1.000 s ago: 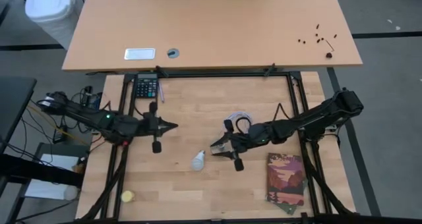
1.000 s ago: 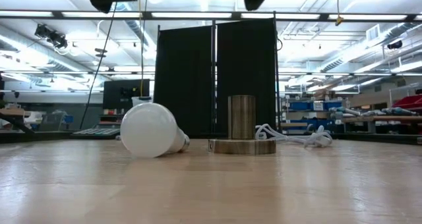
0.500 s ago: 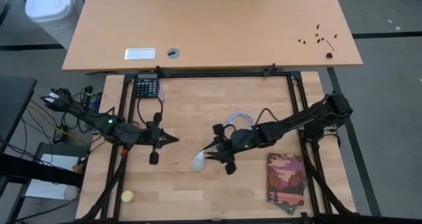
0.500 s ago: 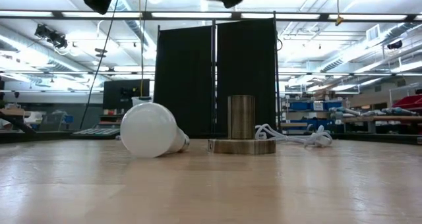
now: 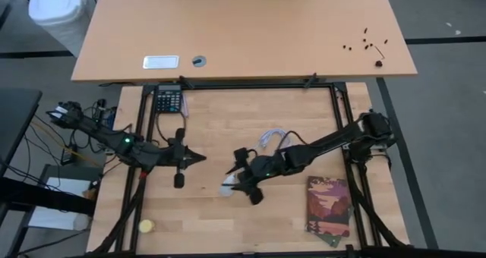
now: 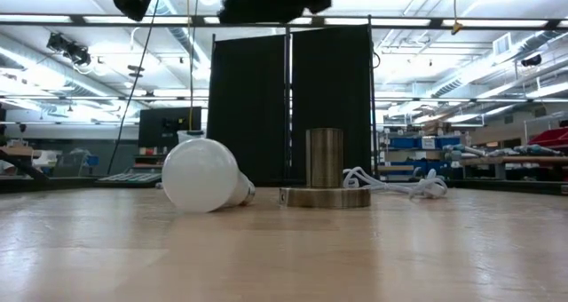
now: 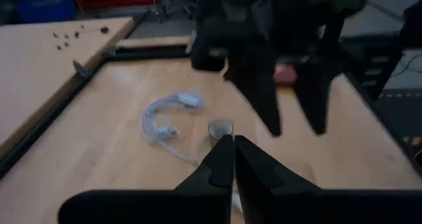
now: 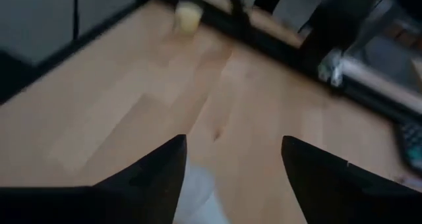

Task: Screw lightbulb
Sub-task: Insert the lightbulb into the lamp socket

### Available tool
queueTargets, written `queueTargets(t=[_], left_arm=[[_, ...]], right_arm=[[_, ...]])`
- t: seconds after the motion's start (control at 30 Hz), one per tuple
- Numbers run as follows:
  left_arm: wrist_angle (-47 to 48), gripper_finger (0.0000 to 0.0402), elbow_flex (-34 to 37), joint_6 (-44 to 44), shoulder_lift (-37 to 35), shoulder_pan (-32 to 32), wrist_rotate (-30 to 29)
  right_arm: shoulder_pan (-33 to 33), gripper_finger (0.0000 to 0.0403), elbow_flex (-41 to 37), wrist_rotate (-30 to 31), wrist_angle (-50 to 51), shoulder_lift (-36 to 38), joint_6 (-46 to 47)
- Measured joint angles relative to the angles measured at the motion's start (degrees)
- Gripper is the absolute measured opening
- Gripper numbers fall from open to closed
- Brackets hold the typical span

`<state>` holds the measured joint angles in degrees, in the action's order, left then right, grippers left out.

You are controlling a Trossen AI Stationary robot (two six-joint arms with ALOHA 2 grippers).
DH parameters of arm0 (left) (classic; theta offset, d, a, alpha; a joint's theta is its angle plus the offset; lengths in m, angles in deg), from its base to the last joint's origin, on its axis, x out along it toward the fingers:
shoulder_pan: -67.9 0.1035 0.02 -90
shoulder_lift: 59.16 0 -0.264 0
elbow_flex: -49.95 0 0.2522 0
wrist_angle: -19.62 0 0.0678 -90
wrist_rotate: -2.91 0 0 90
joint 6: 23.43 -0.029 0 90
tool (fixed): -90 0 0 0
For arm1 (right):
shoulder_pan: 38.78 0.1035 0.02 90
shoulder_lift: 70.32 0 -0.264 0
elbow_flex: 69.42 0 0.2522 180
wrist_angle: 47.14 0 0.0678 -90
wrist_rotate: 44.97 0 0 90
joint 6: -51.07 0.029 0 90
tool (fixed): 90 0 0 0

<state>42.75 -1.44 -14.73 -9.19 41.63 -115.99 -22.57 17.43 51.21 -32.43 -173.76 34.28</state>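
Lightbulb (image 5: pixel 227 187) lies on its side mid-bench, well below the right hand (image 8: pixel 231 178), whose fingers are open high above it, gripping nothing.

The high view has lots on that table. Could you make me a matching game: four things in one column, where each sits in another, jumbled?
Things:
1. bulb
2. yellow ball
3. calculator
4. book

Places:
A. far left corner of the bench
B. near right corner
C. near left corner
D. middle, under the right hand

Pairs: 1-D, 2-C, 3-A, 4-B
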Motion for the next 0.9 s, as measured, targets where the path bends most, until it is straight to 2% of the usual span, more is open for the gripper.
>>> queueTargets(t=[0.27,0.43,0.63,0.8,0.9], left_arm=[[3.3,0.0046,0.1,6.8,12.4,-0.1,9.6],[0.6,0.0046,0.1,9.0,20.3,-0.1,10.4],[-4.4,0.0046,0.1,9.8,27.8,-0.1,10.3],[-8.4,0.0046,0.0,10.4,32.2,-0.1,10.3],[-9.3,0.0046,0.0,11.4,34.5,-0.1,9.7]], right_arm=[[2.0,0.0269,3.5,-0.6,10.5,-3.1,6.3],[2.7,0.0266,3.5,-1.8,17.2,-3.5,20.4],[4.3,0.0265,-0.2,1.3,16.2,-3.4,36.9],[6.6,0.0266,-5.9,3.4,9.1,-3.4,44.7],[7.7,0.0266,-9.4,7.5,3.5,-3.4,46.8]])
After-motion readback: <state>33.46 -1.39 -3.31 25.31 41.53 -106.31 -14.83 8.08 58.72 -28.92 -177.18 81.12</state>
